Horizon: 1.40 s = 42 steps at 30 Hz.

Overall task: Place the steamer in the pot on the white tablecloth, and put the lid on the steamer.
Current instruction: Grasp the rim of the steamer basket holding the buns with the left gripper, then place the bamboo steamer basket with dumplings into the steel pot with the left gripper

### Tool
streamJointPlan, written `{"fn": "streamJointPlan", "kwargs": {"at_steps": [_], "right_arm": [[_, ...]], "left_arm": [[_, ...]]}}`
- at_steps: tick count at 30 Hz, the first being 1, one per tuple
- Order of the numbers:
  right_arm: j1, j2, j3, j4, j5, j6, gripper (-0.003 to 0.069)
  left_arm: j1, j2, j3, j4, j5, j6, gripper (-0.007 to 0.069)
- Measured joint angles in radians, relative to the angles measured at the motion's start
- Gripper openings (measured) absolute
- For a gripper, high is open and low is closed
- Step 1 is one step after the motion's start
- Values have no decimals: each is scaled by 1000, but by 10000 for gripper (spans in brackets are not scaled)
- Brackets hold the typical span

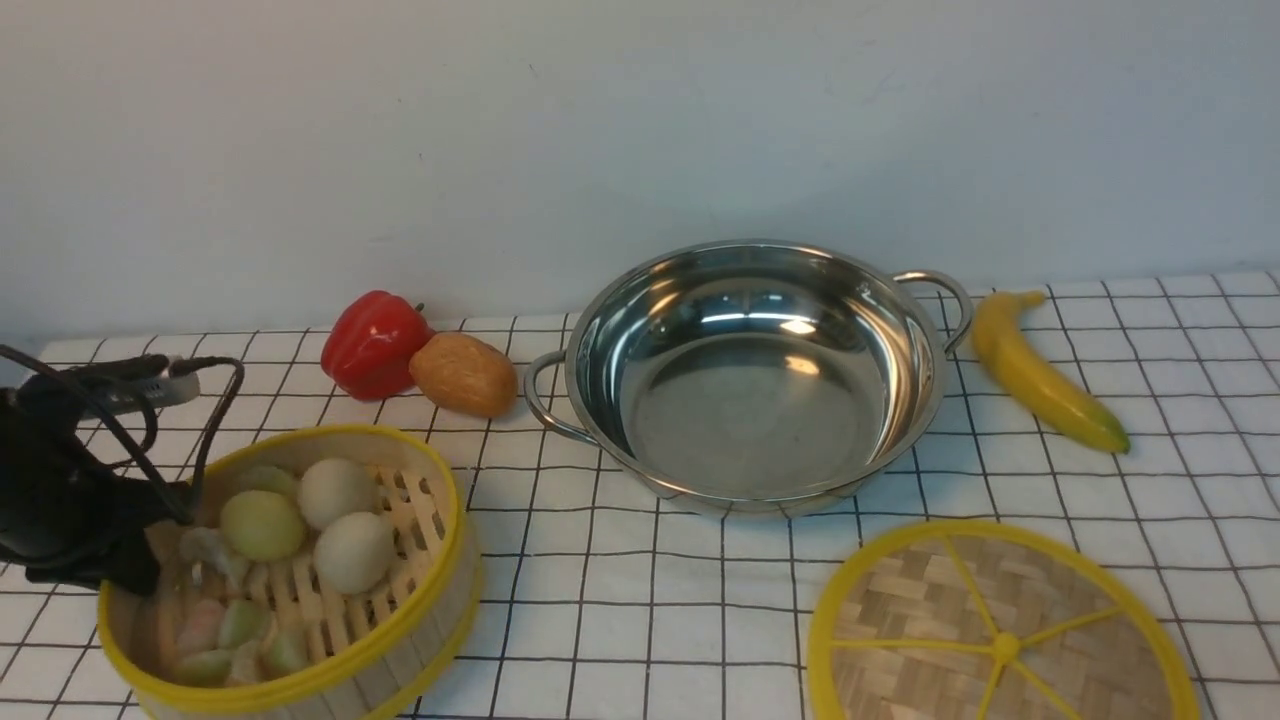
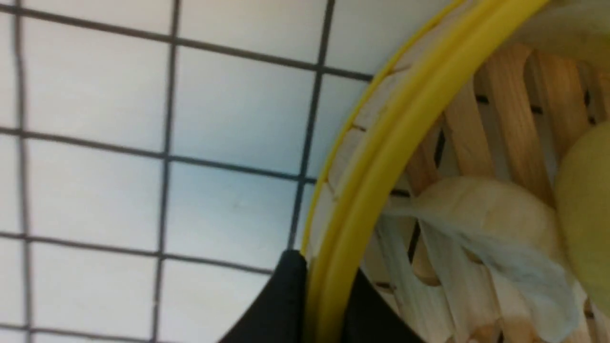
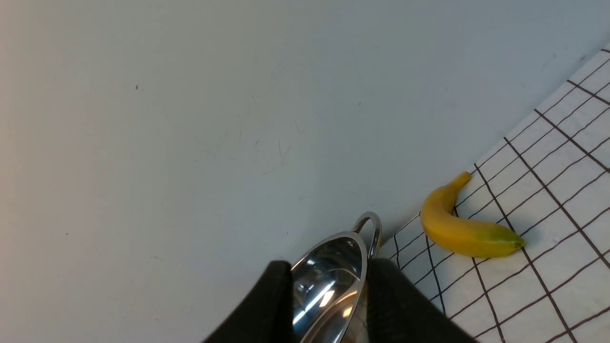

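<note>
While the pot [image 1: 755, 400] sits bare in the middle of the white tablecloth [image 1: 620, 600], neither step of the task looks finished to me. Over on the left, the steamer [image 1: 300, 590] is on the cloth with its buns and dumplings inside, well apart from the pot. The lid [image 1: 1000, 640] lies flat on the near right, untouched. So the basket has to go across into the pot, and the lid has to go on after it. The left gripper [image 2: 326, 286] has its two black fingers [image 2: 281, 305] pinched onto the steamer's yellow rim at its left edge. One finger is outside the wall and one inside, with barely any gap, so I take that for a firm hold. I cannot tell whether the basket is off the cloth. The right gripper [image 3: 331, 286] does not show from the front. Its own camera shows the jaws standing partly apart with nothing between them. The pot seen through the gap is only background, and it is free of any arm.
</note>
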Motion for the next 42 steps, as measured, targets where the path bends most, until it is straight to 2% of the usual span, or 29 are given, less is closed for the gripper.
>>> {"fn": "streamJointPlan", "kwargs": {"at_steps": [5,11,15,16,18,20,25,26,32,42], "right_arm": [[0,0,0,0,2,0,242],[0,0,0,0,27,0,242],[0,0,0,0,52,0,242],[0,0,0,0,60,-2,242],[0,0,0,0,63,-2,242],[0,0,0,0,65,-2,242],[0,0,0,0,68,-2,242],[0,0,0,0,73,-2,242],[0,0,0,1,89,-2,242],[0,0,0,33,93,-2,242]], "left_arm": [[6,-23,-158,71,166,-20,32],[-32,-39,-342,72,290,-32,32],[-164,-29,-469,69,302,-41,32],[-237,-8,-530,64,309,-57,32],[-285,15,-576,60,314,-67,32],[-385,94,-700,48,327,-100,32],[-491,240,-883,45,329,-134,32],[-530,315,-992,47,330,-141,32],[-618,484,-1213,50,329,-175,32],[-659,587,-1243,55,329,-192,32]]}}
